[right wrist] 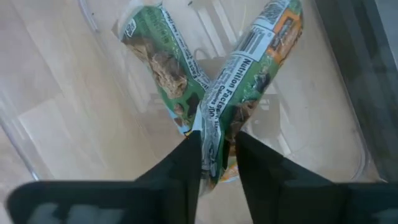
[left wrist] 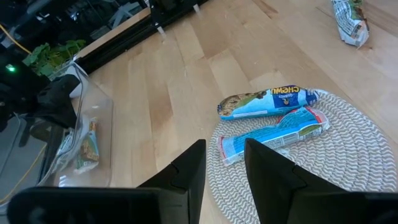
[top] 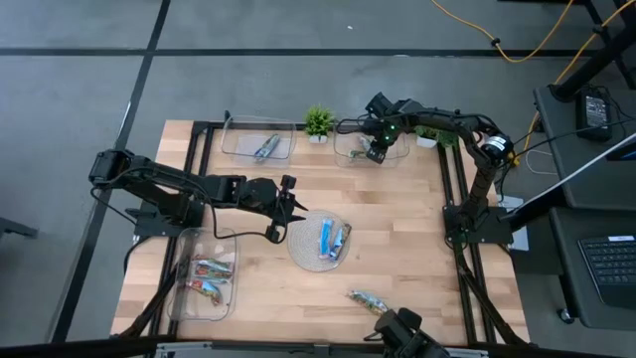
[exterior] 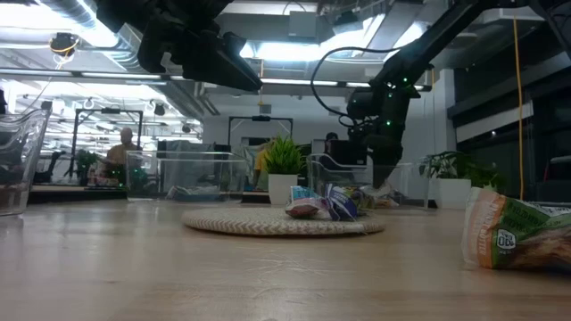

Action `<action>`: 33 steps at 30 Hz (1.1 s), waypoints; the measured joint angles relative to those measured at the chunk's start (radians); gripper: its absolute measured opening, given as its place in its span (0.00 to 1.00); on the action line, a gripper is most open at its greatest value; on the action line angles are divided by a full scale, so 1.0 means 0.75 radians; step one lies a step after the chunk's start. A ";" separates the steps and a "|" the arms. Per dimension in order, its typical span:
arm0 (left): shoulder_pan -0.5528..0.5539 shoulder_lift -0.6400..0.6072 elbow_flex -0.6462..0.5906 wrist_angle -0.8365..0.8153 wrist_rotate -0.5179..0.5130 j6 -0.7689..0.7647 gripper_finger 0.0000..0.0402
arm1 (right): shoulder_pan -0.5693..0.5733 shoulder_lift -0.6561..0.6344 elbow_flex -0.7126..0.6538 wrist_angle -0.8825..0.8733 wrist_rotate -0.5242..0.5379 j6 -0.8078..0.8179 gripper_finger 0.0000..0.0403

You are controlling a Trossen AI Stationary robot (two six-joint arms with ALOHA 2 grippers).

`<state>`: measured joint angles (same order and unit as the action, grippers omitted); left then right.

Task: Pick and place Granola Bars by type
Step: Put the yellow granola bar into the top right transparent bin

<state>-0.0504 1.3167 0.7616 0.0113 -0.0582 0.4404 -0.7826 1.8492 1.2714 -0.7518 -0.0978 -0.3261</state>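
Note:
Two blue-wrapped granola bars (top: 333,239) (left wrist: 270,102) lie side by side on a round woven mat (top: 303,256). My left gripper (top: 291,202) (left wrist: 224,146) hangs open above the mat's left edge, just short of them. My right gripper (top: 377,151) (right wrist: 219,138) reaches down into the far-right clear tray (top: 348,152), shut on a green bar (right wrist: 249,68). A second green bar (right wrist: 158,59) lies flat on that tray's floor. One more green bar (top: 366,298) (exterior: 517,236) lies on the table near its near edge. My right gripper pinches the green bar between its two fingers at one end of the wrapper (right wrist: 214,134), coming from above and pointing down into the tray. The bar stretches away from the fingers, crossing beside the other green bar. Whether its far end (right wrist: 280,18) rests on the tray floor I cannot tell.
The far-left clear tray (top: 238,149) holds a blue-silver bar (top: 266,147). The near-left tray (top: 179,298) holds red multicoloured bars (top: 206,278). A small potted plant (top: 318,121) stands between the two far trays. Bare wood lies between the mat and the far trays.

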 joint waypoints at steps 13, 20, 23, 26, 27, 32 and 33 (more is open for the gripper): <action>0.000 0.000 -0.001 0.022 -0.001 0.000 0.26 | 0.005 -0.238 0.000 -0.011 0.024 0.008 0.36; 0.000 0.000 -0.001 0.022 -0.001 0.000 0.25 | 0.160 -0.466 0.000 -0.194 0.023 0.082 0.36; 0.000 0.000 -0.001 0.022 -0.001 0.000 0.25 | 0.286 -0.562 0.000 -0.309 0.026 0.136 0.36; 0.000 0.000 -0.001 0.023 0.010 -0.009 0.25 | 0.424 -0.666 0.000 -0.380 0.033 0.231 0.36; 0.000 0.000 -0.001 0.028 0.016 -0.011 0.25 | 0.472 -0.702 0.000 -0.387 0.033 0.267 0.36; 0.000 0.001 -0.001 0.059 0.033 -0.011 0.25 | 0.696 -0.862 0.000 -0.404 0.111 0.413 0.36; 0.000 0.001 -0.001 0.061 0.033 -0.011 0.25 | 0.733 -0.888 0.000 -0.411 0.129 0.436 0.36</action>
<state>-0.0505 1.3170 0.7612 0.0570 -0.0338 0.4324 -0.2327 1.1832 1.2716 -1.0600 -0.0010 0.0009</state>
